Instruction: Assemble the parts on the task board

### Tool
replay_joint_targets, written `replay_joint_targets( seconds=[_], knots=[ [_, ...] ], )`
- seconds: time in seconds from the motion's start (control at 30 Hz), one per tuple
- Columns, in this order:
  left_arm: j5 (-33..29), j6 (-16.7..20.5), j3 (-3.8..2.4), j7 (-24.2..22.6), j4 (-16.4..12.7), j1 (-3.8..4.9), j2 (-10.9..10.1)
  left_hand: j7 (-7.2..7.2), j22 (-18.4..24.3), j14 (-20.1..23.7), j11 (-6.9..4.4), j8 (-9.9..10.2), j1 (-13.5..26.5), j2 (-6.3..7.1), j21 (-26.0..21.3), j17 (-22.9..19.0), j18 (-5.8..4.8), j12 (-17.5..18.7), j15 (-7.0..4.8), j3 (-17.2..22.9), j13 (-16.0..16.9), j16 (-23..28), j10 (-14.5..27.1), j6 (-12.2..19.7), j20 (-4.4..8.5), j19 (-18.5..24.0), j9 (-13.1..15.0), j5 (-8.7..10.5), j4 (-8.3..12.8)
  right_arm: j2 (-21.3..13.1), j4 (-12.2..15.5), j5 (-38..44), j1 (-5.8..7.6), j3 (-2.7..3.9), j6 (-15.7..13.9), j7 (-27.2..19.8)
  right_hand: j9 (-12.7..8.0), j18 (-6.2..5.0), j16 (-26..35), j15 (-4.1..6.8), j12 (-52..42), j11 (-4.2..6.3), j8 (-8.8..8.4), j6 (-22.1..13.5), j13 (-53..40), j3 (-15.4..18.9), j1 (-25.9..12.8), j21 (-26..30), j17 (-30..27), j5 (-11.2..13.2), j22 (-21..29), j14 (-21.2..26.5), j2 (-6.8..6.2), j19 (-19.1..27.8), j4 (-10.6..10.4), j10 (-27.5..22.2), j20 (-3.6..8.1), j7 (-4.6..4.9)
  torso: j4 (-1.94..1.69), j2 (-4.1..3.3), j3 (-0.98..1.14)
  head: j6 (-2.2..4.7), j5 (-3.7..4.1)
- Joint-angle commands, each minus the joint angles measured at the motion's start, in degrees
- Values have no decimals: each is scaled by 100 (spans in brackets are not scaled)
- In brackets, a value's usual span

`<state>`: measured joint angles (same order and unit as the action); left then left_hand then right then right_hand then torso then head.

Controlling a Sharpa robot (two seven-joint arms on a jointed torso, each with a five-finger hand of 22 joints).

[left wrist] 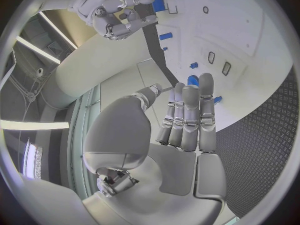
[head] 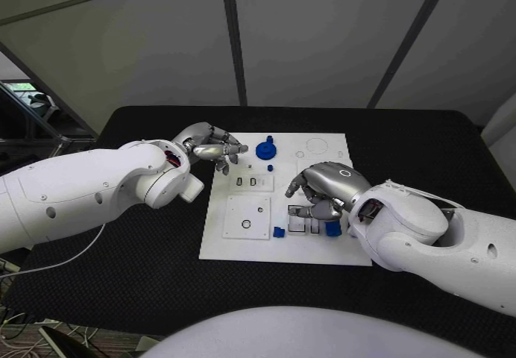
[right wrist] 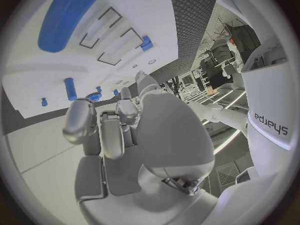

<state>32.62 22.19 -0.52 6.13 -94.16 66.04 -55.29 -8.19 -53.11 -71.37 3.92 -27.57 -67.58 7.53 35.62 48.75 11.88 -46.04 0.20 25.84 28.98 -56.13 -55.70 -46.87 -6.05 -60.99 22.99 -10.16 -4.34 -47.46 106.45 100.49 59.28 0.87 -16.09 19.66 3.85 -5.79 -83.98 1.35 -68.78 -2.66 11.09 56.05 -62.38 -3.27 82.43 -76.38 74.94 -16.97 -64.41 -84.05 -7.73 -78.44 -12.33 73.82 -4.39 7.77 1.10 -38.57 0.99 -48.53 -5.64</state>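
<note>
Assembly judged barely begun: loose blue parts [head: 279,232] seen on task board [head: 323,250], both hands' fingers spread, nothing held

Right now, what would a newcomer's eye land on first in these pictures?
The white task board mid-table, with both silver hands over it: the left hand at its far left corner, the right hand above the slots near the middle. Next, the large blue part by the far edge, beside the left hand.
</note>
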Motion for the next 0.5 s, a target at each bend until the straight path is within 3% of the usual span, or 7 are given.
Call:
replay_joint_targets(
  seconds=[0.03,0.23,0.4,0.5],
  knots=[
    [-444,332,-2,-496,-24,0,-7,-18,9,44,2,26,-76,9,-33,-14,-145,22,4,-37,-9,26,37,11,-37,13,-10,-5,4,48,27,304,-61,-26,-75,511,-7,92,-26,30,-43,2,-25,23,-25,52,-28,-25,553,14,-23,-405,-80,-42,-12,58,-13,-17,-4,-8,1,-11,2],
    [-482,379,-2,-539,-16,-4,3,-24,21,55,5,28,-96,0,-49,-45,-145,21,6,-41,-22,49,39,7,-40,10,-27,-8,4,174,65,326,-244,-52,-76,654,-2,93,-36,28,-88,2,-48,33,-79,126,-99,-38,568,96,-37,-407,-107,-48,-68,84,-16,-21,0,-7,5,-36,-5],
    [-532,424,-2,-561,6,-5,18,-25,25,58,6,29,-103,-6,-54,-53,-144,21,7,-41,-27,56,40,5,-41,9,-33,-11,4,268,25,325,-308,-68,8,669,5,97,-54,32,-162,7,-61,72,-174,257,-153,-56,599,-142,-66,-410,-88,-57,-93,125,-13,-28,-2,-1,5,-54,2],
    [-616,448,-2,-589,23,-5,41,-28,33,65,8,33,-118,-13,-65,-73,-144,22,9,-41,-37,70,43,7,-42,6,-46,-17,4,335,-14,317,-335,-138,48,666,6,103,-67,33,-208,10,-77,90,-231,380,-170,-76,622,46,-100,-412,-37,-68,-75,148,-11,-31,-8,-3,2,-57,13]
  ],
)
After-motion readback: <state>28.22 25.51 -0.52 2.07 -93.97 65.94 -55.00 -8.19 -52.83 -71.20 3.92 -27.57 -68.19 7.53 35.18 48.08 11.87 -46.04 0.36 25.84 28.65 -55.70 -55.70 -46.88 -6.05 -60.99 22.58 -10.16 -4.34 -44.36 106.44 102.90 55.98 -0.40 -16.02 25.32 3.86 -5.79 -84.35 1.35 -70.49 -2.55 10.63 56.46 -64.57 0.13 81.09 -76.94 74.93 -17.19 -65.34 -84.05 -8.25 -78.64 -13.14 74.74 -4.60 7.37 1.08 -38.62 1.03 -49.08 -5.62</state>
